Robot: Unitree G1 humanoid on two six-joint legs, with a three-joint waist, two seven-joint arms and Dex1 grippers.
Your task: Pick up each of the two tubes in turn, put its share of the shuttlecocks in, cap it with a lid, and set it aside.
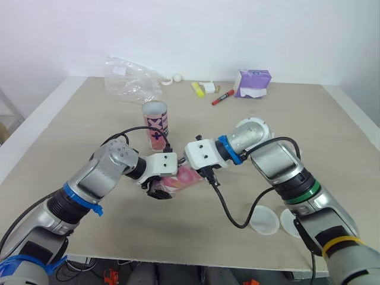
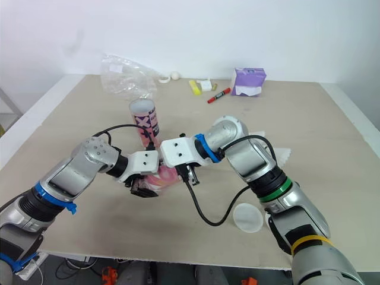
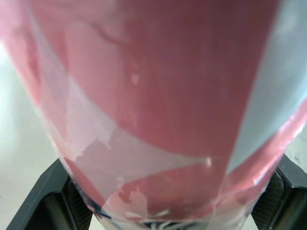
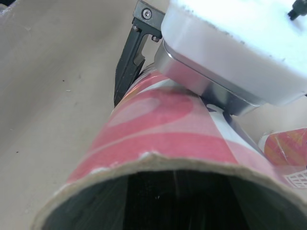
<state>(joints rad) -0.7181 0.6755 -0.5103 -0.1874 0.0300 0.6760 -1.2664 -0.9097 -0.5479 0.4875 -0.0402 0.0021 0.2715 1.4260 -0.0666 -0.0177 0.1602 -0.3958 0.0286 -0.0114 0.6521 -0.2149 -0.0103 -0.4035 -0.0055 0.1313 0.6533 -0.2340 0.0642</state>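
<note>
My left gripper (image 1: 159, 190) is shut on a pink and white tube (image 1: 184, 178) that lies tilted low over the middle of the table. Its black fingers (image 3: 48, 201) press both sides of the tube (image 3: 153, 105). My right gripper (image 1: 209, 173) sits right at the tube's open end, and the right wrist view looks into the dark mouth (image 4: 177, 191). A second pink tube (image 1: 155, 123) stands upright just behind. Two white lids (image 1: 264, 219) lie near the front edge on the right. White shuttlecock feathers (image 2: 284, 155) poke out behind my right arm.
At the back of the table are a crumpled clear plastic bag (image 1: 130, 80), a purple tissue pack (image 1: 253, 83), a red marker (image 1: 222, 97) and a yellow item (image 1: 198, 89). A black cable (image 1: 228, 208) loops from my right wrist across the table.
</note>
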